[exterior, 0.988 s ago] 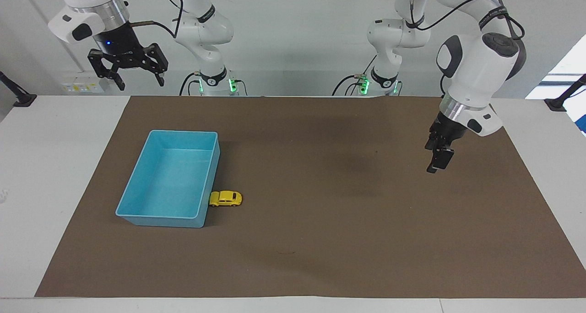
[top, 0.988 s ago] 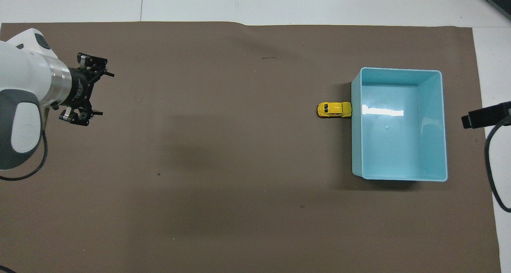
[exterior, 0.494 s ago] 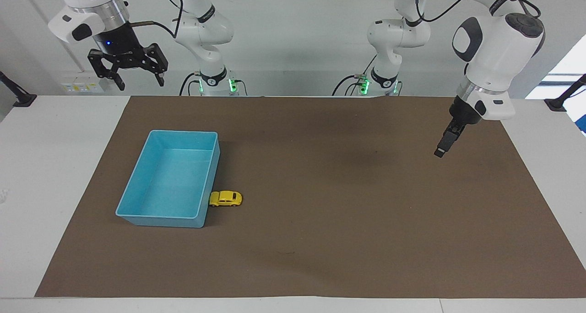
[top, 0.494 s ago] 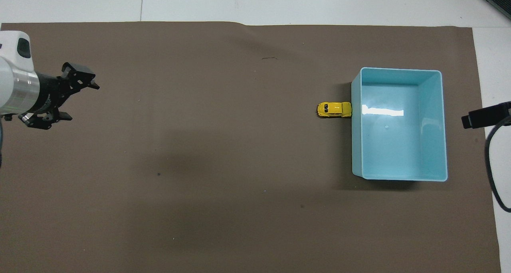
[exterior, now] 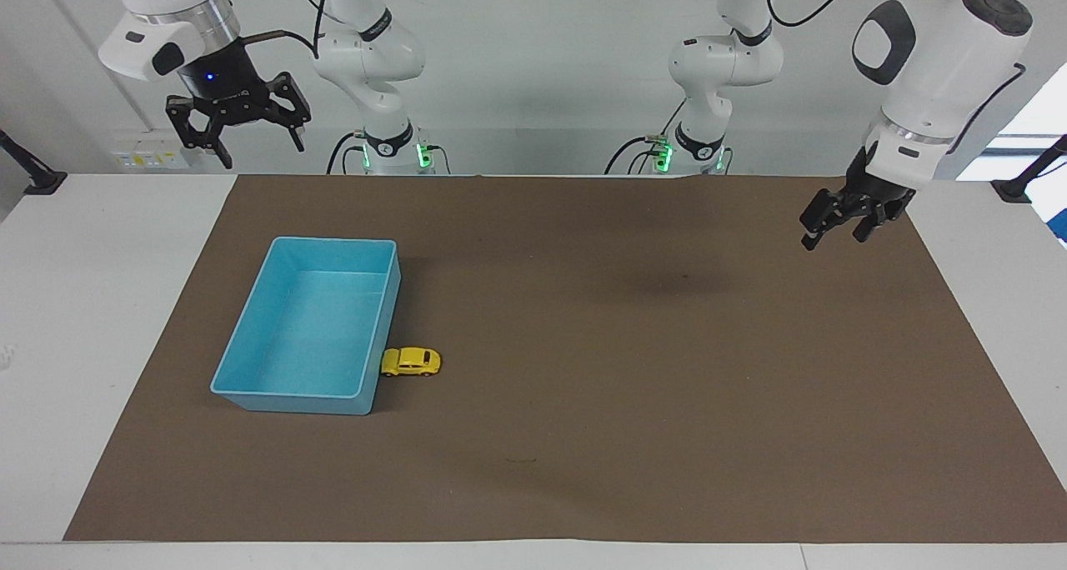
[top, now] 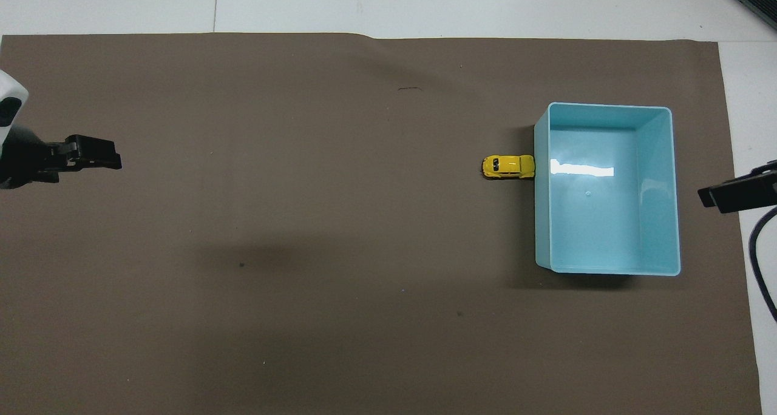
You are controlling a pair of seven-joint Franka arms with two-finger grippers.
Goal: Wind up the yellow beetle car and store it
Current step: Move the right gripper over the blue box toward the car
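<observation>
Your yellow beetle car [exterior: 411,362] touches the blue bin [exterior: 250,387]; both open, empty pincers, left pincer [exterior: 842,224] and right pincer [exterior: 240,128], risk jamming against its wall.

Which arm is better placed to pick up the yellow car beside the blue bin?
The right gripper, probably. The yellow beetle car sits against the blue bin toward the right arm's end of the table. The left gripper hangs over the mat's other end. Both have open jaws and hold nothing.
</observation>
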